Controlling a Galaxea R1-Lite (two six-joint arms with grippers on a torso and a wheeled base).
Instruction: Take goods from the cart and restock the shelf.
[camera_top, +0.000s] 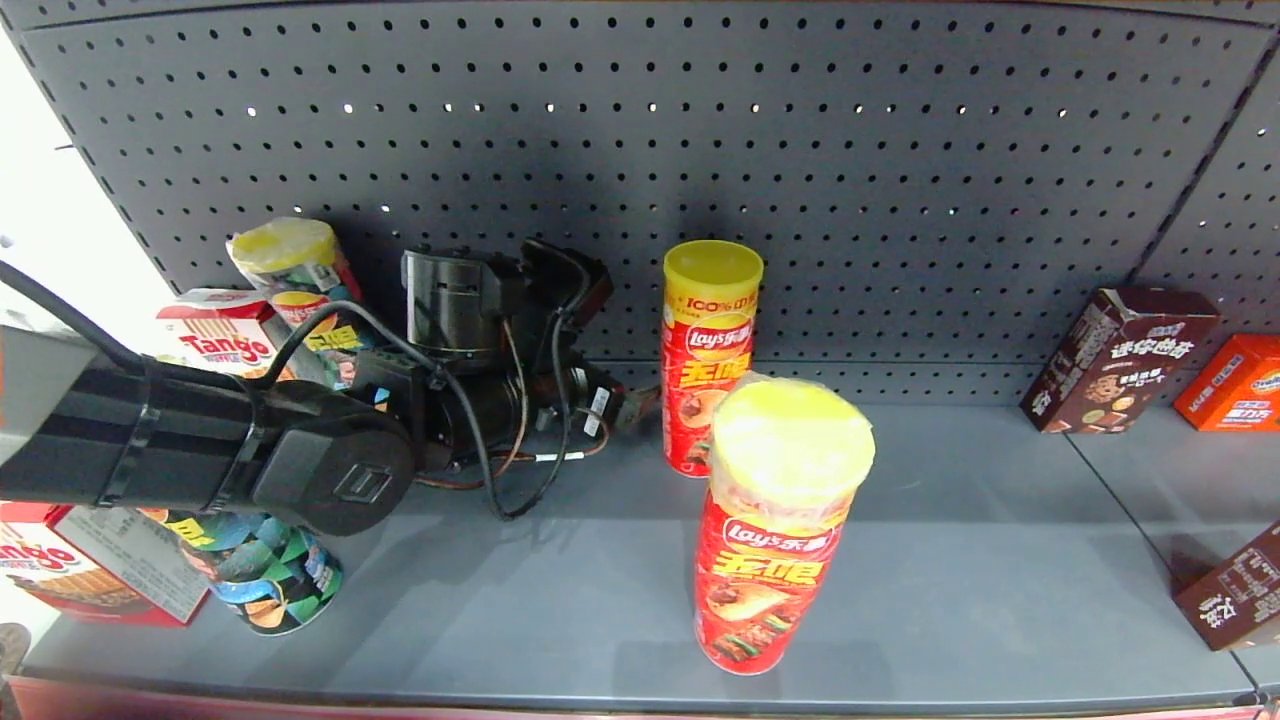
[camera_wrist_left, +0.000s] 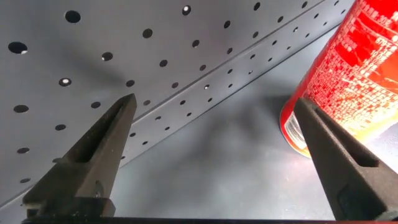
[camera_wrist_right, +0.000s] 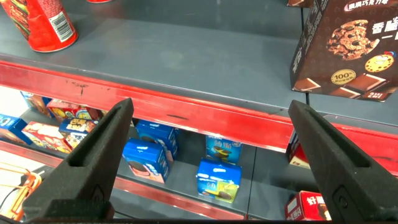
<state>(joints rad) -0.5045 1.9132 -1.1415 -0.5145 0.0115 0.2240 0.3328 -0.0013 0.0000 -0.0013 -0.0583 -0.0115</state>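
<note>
- Goods sit upright on the grey shelf (camera_top: 560, 620): a red back can (camera_top: 708, 360) near the pegboard wall (camera_top: 800, 150), and a red front can (camera_top: 775, 530) just ahead of it, closer to the shelf's edge.
- The left gripper (camera_wrist_left: 216, 102) reaches deep into the shelf on the left side of the back can. Its jaws are spread wide and hold nothing. One finger lies close by the can's base, but whether it touches cannot be told.
- The right gripper (camera_wrist_right: 211, 104) hangs in front of the shelf's red front lip, with its jaws spread and empty.
- The back can stands free, so this placing looks done. The likely next step is to draw the left arm out.
- Main risk: a sideways drift on the way out could make the near finger clip the tall, narrow back can. It could tip into the front can, which could then go over the edge.
- Second risk: the left forearm passes over a patterned can (camera_top: 270, 570) and beside a leaning can (camera_top: 300, 265). A low or crooked retreat could drag or topple either one.
</note>
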